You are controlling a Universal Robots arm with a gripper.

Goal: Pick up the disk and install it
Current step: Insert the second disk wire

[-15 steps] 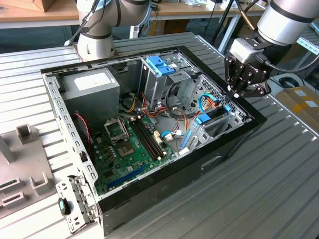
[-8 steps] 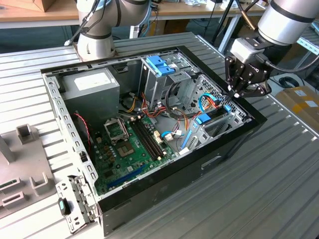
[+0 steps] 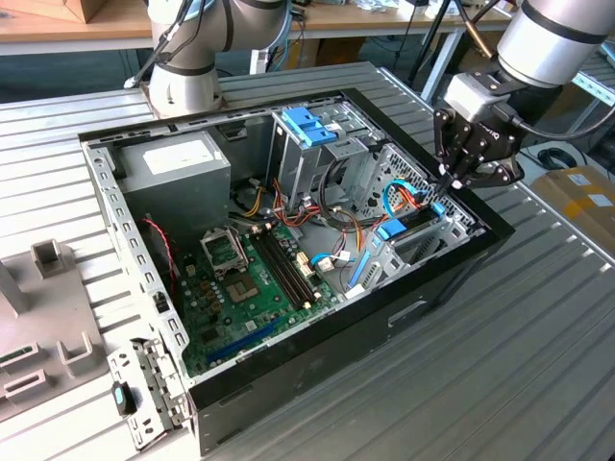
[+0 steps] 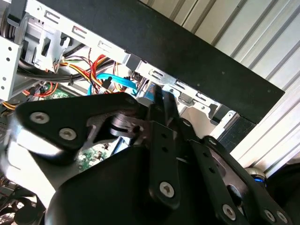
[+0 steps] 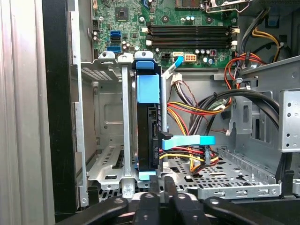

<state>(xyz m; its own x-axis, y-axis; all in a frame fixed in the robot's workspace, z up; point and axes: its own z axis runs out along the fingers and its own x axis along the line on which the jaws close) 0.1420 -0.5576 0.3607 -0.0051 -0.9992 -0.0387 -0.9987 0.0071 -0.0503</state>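
Observation:
The disk (image 5: 149, 131) stands on edge in a metal bay of the open computer case (image 3: 452, 274), its blue carrier (image 5: 147, 88) showing along its edge. In the exterior view the disk (image 3: 411, 221) sits at the case's end on the exterior view's right. My gripper (image 3: 450, 181) hangs right over that bay, fingers pointing down. In the first wrist view the gripper (image 5: 163, 187) is shut, fingertips close together at the disk's near blue end, not around it. Whether they touch it I cannot tell. In the second wrist view the gripper (image 4: 157, 98) reaches a blue part by the case wall.
A blue flat cable (image 5: 187, 139) and coloured wire bundles (image 5: 197, 110) run beside the bay. The motherboard (image 3: 250, 279), a grey box with a white label (image 3: 173, 163) and a tall metal cage with a blue handle (image 3: 309, 125) share the case. Another arm's base (image 3: 187, 67) stands behind.

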